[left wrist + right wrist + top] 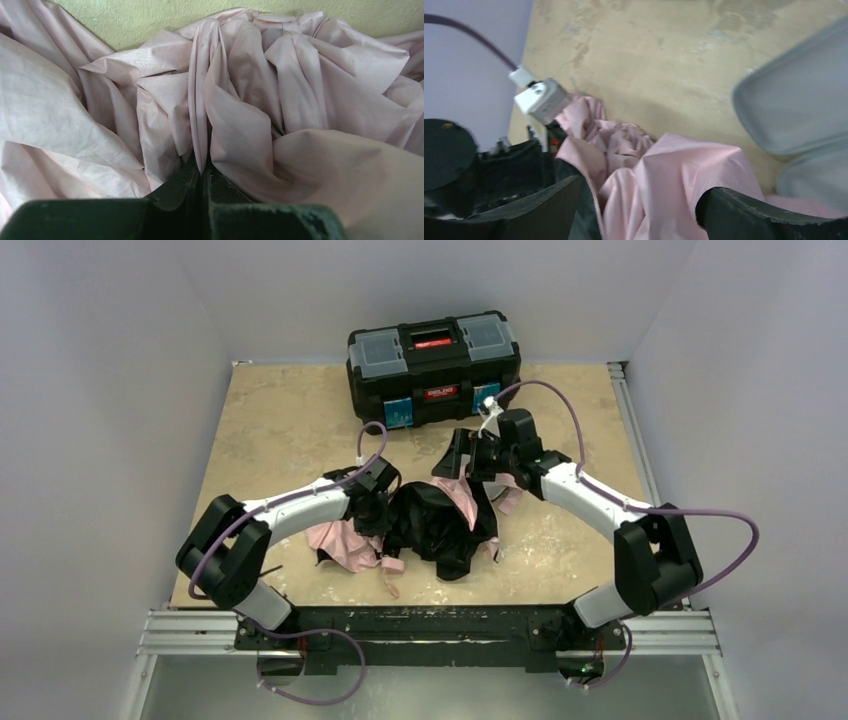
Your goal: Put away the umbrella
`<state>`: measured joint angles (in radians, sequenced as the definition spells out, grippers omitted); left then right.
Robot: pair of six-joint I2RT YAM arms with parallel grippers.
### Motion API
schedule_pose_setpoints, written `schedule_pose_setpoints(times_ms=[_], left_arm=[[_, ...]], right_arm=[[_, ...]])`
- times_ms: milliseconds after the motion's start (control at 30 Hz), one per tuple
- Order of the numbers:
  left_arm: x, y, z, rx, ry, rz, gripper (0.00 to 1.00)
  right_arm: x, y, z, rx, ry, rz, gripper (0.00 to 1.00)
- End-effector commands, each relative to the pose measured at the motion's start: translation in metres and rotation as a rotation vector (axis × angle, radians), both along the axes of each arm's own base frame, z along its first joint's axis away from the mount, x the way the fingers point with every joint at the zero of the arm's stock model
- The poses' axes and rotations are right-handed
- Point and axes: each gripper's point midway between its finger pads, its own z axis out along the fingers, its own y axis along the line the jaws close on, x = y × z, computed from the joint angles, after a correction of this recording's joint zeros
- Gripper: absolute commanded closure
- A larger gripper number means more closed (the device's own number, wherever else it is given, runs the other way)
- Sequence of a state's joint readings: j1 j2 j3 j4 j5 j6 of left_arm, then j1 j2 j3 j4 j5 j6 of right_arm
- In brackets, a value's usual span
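Pink fabric of the umbrella (430, 525) lies crumpled on the tabletop (280, 430), left pincer (202, 172) clamped on one fold, right pincer (639, 210) apart above it; hauling by that thin fold risks slippage or tearing.

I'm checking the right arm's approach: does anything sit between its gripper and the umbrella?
Nothing visible does. The right gripper hangs open directly over the pink fabric of the umbrella; the grey case lies off to one side. The left gripper is shut on a fold.
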<state>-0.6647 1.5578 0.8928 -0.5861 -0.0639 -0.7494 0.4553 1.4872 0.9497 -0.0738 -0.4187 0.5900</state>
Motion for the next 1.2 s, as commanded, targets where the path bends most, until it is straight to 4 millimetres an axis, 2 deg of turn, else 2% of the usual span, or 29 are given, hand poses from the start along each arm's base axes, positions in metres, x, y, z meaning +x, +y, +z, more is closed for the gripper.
schedule_pose_setpoints(times_ms=[0,100,200,367,433,500,567,700,800,933,967,1067,1167], left_arm=[[0.002,0.000,-0.010,0.011,-0.019,0.015,1.00],[0.004,0.002,0.004,0.014,-0.046,0.014,1.00],[0.008,0.003,0.017,0.012,-0.076,0.011,1.00],[0.008,0.002,0.013,0.011,-0.069,0.008,1.00],[0.006,-0.001,0.008,-0.011,-0.063,0.006,1.00],[0.004,-0.004,0.002,-0.036,-0.062,0.004,1.00],[0.004,-0.009,0.000,-0.061,-0.066,-0.005,1.00],[0.006,-0.020,-0.001,-0.120,-0.080,-0.039,1.00],[0.008,-0.022,0.003,-0.129,-0.102,-0.071,1.00],[0.005,-0.010,0.015,-0.086,-0.113,-0.096,0.99],[0.004,-0.006,0.020,-0.073,-0.117,-0.095,0.96],[-0.001,0.005,0.040,-0.043,-0.126,-0.092,0.79],[-0.005,0.013,0.070,-0.049,-0.168,-0.075,0.55]], right_arm=[[0.002,0.032,0.049,0.055,-0.180,0.187,0.14],[0.011,0.031,0.057,0.018,-0.211,0.157,0.12],[0.010,0.036,0.044,0.011,-0.155,0.182,0.14],[-0.015,0.053,0.008,-0.008,-0.053,0.250,0.23],[-0.029,0.063,0.001,0.011,-0.024,0.282,0.34],[-0.049,0.084,0.005,0.075,-0.008,0.339,0.50],[-0.070,0.109,0.017,0.156,-0.020,0.412,0.60],[-0.111,0.157,0.046,0.331,-0.049,0.540,0.65],[-0.124,0.179,0.044,0.429,-0.027,0.574,0.66],[-0.123,0.174,0.028,0.403,0.016,0.521,0.62],[-0.118,0.169,0.025,0.353,0.001,0.488,0.60],[-0.091,0.148,0.015,0.154,-0.053,0.320,0.57],[-0.082,0.131,0.017,0.072,-0.080,0.245,0.56]])
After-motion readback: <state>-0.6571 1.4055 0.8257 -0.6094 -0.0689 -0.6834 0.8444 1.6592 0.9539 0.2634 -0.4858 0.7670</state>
